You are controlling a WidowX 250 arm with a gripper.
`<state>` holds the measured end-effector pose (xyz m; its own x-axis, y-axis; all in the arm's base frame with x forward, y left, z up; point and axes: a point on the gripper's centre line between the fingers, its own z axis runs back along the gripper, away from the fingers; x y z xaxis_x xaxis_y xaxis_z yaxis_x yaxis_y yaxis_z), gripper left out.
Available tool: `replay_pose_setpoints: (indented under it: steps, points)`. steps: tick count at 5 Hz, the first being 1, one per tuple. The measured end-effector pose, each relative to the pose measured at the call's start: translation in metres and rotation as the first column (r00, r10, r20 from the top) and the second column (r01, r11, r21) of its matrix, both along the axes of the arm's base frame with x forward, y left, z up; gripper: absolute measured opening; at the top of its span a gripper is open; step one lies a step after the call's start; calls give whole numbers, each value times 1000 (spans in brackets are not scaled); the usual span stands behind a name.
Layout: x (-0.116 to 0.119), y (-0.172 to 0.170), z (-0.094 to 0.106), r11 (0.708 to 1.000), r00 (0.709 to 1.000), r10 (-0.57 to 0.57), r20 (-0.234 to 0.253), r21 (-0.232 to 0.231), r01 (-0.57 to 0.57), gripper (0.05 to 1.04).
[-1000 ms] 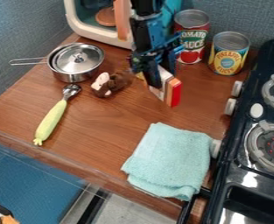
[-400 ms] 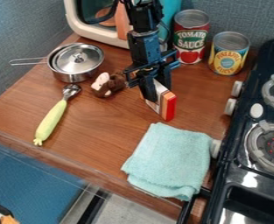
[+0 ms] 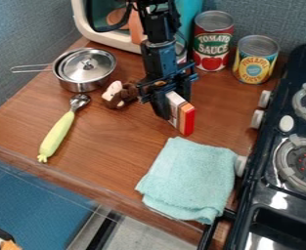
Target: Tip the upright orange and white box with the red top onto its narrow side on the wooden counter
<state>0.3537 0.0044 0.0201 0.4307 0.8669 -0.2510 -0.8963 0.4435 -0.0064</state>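
Camera view; clock positions read from the box, 12 toward the top edge; small red-and-white box point(image 3: 187, 119) at the claw point(image 3: 175, 108), near mid-tabletop point(image 3: 109, 134), narrow red side showing; cannot tell whether the claw is clamped on it or slightly apart; nor whether its base sits flat.

Risks, by judgement: a sideways swing or twist with the box against the claw could tip it; a slack grip could let it slip; drift toward 6 could catch the folded aqua towel point(image 3: 189, 178) just beyond and rumple it; drift toward 10 could nudge the brown plush toy point(image 3: 121, 94), lying close beside the claw; a swing toward 1 might knock the tomato sauce can point(image 3: 214, 41), with the pineapple can point(image 3: 255, 59) next along.

Arm point(image 3: 159, 56): drops in from 12 to 11, near upright, wrist over the tabletop, claw angled down at the box; lidded saucepan point(image 3: 85, 69) at 10; green-handled spoon point(image 3: 58, 132) at 9; stove point(image 3: 273, 161) at 3 to 5.
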Motion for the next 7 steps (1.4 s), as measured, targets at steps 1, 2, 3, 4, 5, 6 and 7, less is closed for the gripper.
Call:
replay_pose_setpoints:
  steps: [1,2,3,4,5,6,7]
  points:
    - [-2,-2,2,1000,1000,4,-21,-11,-5,999]
    - [-1,-7,13,1000,1000,4,-29,-22,-5,1005]
    - [1,-14,31,999,1000,-5,-6,-46,4,1001]
    - [2,-24,53,998,998,-47,40,-37,48,1001]
    - [2,-42,92,972,961,-225,160,99,211,1001]
    - [-3,-52,123,865,838,-482,256,291,409,1001]
    - [-18,-55,131,738,695,-666,272,377,560,1001]
